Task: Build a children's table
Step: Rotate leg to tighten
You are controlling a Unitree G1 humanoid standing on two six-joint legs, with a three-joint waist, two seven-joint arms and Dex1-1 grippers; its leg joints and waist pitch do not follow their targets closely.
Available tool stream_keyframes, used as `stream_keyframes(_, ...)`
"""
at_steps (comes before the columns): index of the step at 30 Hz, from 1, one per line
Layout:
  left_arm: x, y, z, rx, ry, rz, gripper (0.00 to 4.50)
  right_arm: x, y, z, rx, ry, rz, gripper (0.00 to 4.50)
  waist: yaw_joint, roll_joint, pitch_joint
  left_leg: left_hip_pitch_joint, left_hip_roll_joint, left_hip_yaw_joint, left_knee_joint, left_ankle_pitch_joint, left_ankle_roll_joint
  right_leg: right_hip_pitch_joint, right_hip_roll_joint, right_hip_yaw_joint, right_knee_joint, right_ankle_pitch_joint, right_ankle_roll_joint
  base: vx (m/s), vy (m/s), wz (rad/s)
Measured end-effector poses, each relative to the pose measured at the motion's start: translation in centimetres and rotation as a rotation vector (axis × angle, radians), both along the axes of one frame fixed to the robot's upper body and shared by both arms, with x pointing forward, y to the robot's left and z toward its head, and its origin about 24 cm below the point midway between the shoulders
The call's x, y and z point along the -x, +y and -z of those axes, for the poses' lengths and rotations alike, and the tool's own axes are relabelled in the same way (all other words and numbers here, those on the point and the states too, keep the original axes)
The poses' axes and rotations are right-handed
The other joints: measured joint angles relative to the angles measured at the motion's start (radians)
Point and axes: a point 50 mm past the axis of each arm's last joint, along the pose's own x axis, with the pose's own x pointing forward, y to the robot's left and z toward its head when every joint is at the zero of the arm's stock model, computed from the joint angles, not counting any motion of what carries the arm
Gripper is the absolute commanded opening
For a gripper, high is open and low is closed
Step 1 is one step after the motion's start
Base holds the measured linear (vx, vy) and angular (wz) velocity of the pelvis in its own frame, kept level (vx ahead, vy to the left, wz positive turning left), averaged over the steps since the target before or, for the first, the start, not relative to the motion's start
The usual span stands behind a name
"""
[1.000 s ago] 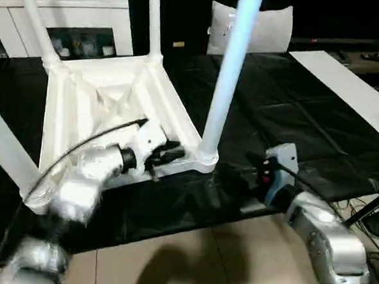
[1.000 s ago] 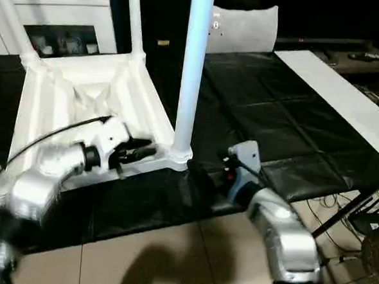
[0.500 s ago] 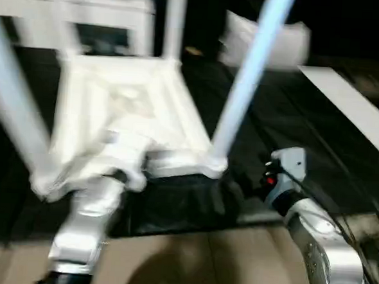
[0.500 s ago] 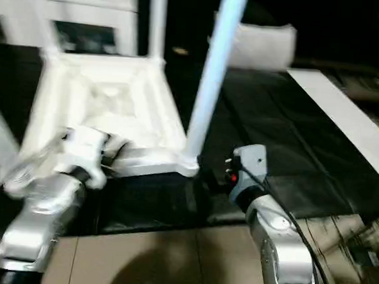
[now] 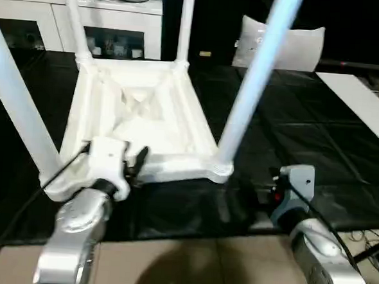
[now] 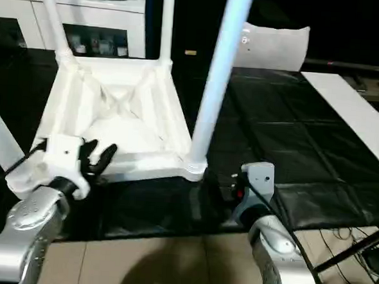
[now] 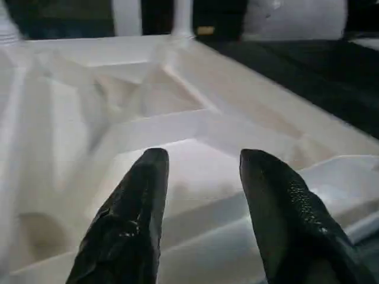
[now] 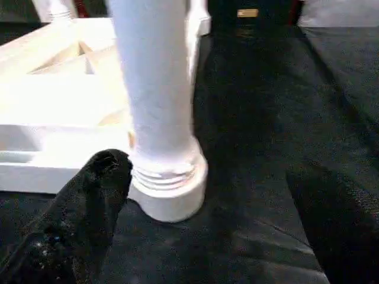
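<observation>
The white children's table (image 5: 140,113) lies upside down on the black mat, ribbed underside up. All four legs stand in the corner sockets, such as the near right leg (image 5: 255,75) and the near left leg (image 5: 18,106). My left gripper (image 7: 201,157) is open at the table's near rim, its black fingers (image 6: 102,156) apart with the ribbed underside beyond them. My right gripper (image 8: 204,168) is open and low over the mat, just short of the near right socket (image 8: 169,189). That leg rises just ahead of its spread fingertips (image 8: 109,165) without touching them.
A white cabinet (image 5: 129,29) with glass doors stands behind the table. A pale cushion (image 5: 292,45) leans at the back right. A long white board (image 5: 359,104) lies along the mat's right side. Tan floor (image 5: 188,264) runs along the mat's near edge, with cables at the lower right.
The camera has shifted. My left forearm has swung from lying across the near rim to pointing straight ahead, and its gripper has drawn back left along that rim. The right arm has barely moved.
</observation>
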Motion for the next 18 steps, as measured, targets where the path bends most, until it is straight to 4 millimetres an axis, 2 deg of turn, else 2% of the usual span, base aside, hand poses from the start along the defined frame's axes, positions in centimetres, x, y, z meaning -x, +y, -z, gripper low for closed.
stream_keyframes(2,0.4,-0.2,0.3,-0.006,0.015,0.013,2.68,-0.5,-0.1,-0.1,0.012,-0.004,-0.002,4.5,-0.001,-0.002,-0.001,0.003,-0.005,0.005,-0.001,-0.005,0.004,-0.001,-0.002,0.009,0.001,-0.002,0.003,0.025,0.025,0.0)
stream_keyframes(4,0.6,-0.3,0.4,-0.007,0.02,0.02,2.8,-0.8,-0.3,-0.3,0.023,-0.015,-0.002,4.5,0.0,-0.005,-0.001,0.008,-0.006,0.01,-0.004,-0.008,0.007,0.001,-0.004,0.01,-0.001,-0.005,0.006,0.0,0.0,0.0)
stream_keyframes(6,0.8,-0.3,0.5,-0.008,0.023,0.02,2.89,-0.9,-0.4,-0.5,0.022,-0.032,0.001,4.5,-0.002,-0.008,0.0,0.024,-0.006,0.019,-0.015,-0.009,0.008,0.011,-0.003,0.014,-0.003,-0.01,0.006,0.0,0.0,0.0)
stream_keyframes(7,0.8,-0.3,0.5,-0.007,0.022,0.022,2.91,-1.0,-0.6,-0.6,0.02,-0.042,0.009,4.5,-0.004,-0.009,0.002,0.039,-0.007,0.022,-0.019,-0.01,0.007,0.02,-0.003,0.014,-0.004,-0.015,0.006,0.0,0.0,0.0)
stream_keyframes(8,0.8,-0.3,0.4,-0.003,0.02,0.025,3.21,-1.1,-0.8,-0.7,0.021,-0.055,0.023,4.5,-0.004,-0.011,0.003,0.052,-0.007,0.025,-0.025,-0.013,0.005,0.032,-0.003,0.015,-0.004,-0.02,0.006,0.0,0.0,0.0)
stream_keyframes(10,0.8,-0.3,0.3,0.0,0.015,0.037,3.32,-1.2,-1.2,-0.9,0.024,-0.072,0.036,4.5,-0.006,-0.013,0.003,0.065,-0.006,0.029,-0.031,-0.016,0.002,0.04,-0.001,0.017,-0.004,-0.027,0.005,0.029,-0.007,-0.02)
stream_keyframes(13,0.7,-0.4,0.4,-0.01,0.018,0.072,3.51,-1.1,-1.4,-1.0,0.031,-0.082,0.029,4.5,-0.004,-0.012,0.004,0.077,-0.006,0.032,-0.041,-0.02,0.0,0.047,0.001,0.022,-0.004,-0.037,0.005,0.066,-0.013,0.0)
stream_keyframes(18,0.1,-1.2,0.2,-0.013,0.009,0.114,3.9,-0.4,-1.9,-0.9,0.013,-0.085,-0.037,4.5,0.0,-0.005,-0.003,0.083,-0.007,0.036,-0.045,-0.035,0.007,0.052,0.002,0.026,-0.001,-0.055,0.0,0.087,0.002,0.0)
